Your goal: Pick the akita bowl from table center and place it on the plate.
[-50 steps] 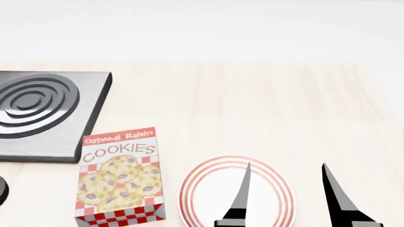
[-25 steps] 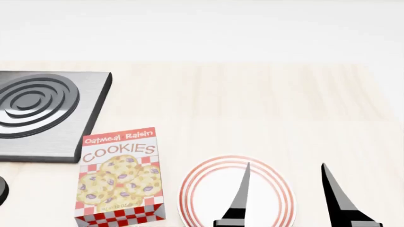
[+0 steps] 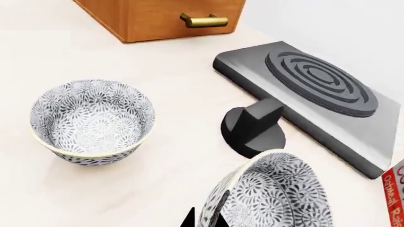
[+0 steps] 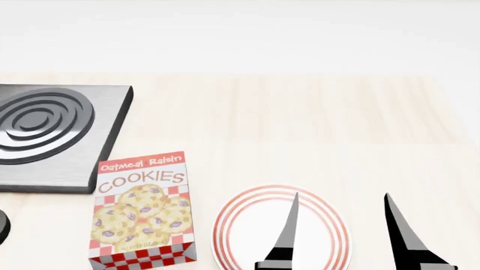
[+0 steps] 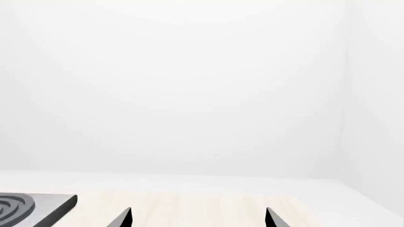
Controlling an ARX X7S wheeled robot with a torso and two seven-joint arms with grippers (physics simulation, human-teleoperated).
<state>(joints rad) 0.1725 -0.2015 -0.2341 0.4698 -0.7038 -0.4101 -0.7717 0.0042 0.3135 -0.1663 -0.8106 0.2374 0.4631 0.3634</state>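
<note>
An akita bowl (image 3: 277, 194) with a black-and-white floral pattern hangs tilted in the left wrist view. My left gripper (image 3: 206, 211) is shut on its rim, one dark fingertip (image 3: 191, 215) outside the wall and one inside. The bowl and the left gripper are out of the head view. The white plate (image 4: 248, 225) with red rings lies at the table's near edge. My right gripper (image 4: 341, 195) (image 5: 197, 209) is open and empty above the plate's right side; its left finger crosses the plate.
A second bowl (image 3: 92, 120) of the same pattern stands upright on the table. Near it are a black knob (image 3: 254, 130), a grey stove burner plate (image 4: 53, 135) (image 3: 315, 90) and a wooden drawer cabinet (image 3: 164, 16). A cookies box (image 4: 141, 208) stands left of the plate.
</note>
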